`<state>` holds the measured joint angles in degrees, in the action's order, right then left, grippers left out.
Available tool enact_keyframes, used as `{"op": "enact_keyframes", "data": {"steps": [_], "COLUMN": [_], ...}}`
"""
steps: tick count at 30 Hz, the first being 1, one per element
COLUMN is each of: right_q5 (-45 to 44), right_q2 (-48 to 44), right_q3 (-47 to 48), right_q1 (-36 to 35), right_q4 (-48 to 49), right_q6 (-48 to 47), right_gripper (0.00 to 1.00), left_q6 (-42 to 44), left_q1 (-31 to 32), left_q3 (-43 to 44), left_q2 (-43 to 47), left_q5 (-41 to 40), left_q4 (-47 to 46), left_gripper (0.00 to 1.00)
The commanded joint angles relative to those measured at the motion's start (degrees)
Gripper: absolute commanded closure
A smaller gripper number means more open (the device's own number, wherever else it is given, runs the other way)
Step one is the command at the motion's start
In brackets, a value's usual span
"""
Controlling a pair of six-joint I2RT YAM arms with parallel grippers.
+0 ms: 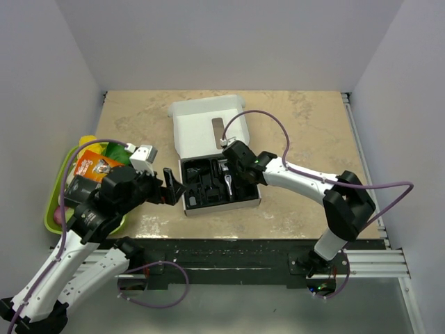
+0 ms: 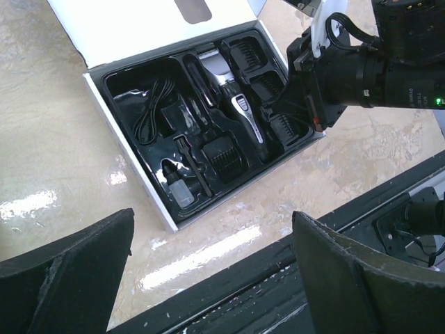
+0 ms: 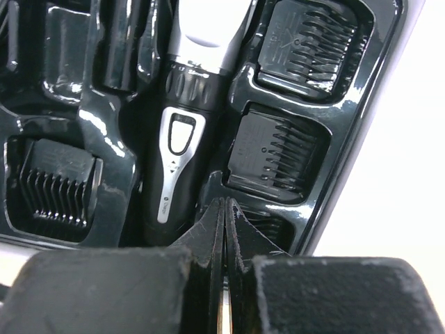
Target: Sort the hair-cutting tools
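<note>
Clipper [image 3: 182, 132] lying just left of my right jaws
They are pressing shut, empty; its length is running near to far. Left jaws are gaping empty, farther off.

Clipper [image 2: 233, 97] in middle slot of insert [image 2: 124, 149]; cord [image 2: 149, 111] coiled leftward; right arm [image 2: 368, 66] over, maybe touching, combs [image 2: 249, 52].

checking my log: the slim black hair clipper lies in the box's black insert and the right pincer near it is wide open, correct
No: the right pincer is shut, as the right wrist view shows. The slim black silver-headed hair clipper does lie in the black plastic insert of the white box.
</note>
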<state>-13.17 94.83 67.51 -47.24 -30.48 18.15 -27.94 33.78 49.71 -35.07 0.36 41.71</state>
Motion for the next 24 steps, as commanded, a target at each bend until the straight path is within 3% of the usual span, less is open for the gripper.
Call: {"op": "enact_keyframes", "data": {"steps": [1, 24], "right_q5": [-3.1, -7.0], "right_q2": [0.3, 2.5], "right_q3": [2.4, -0.1], "right_q1": [-0.1, 2.2], "right_q4": [1.5, 7.4], "right_q6": [1.4, 3.3], "right_gripper": [1.0, 1.0], "left_q6": [-0.4, -0.3], "left_q1": [0.1, 0.1], "left_q3": [1.4, 1.0], "left_q2": [-0.4, -1.8], "left_q5": [-0.3, -1.7], "left_q4": [-0.7, -1.4], "left_gripper": [0.0, 0.0]}}
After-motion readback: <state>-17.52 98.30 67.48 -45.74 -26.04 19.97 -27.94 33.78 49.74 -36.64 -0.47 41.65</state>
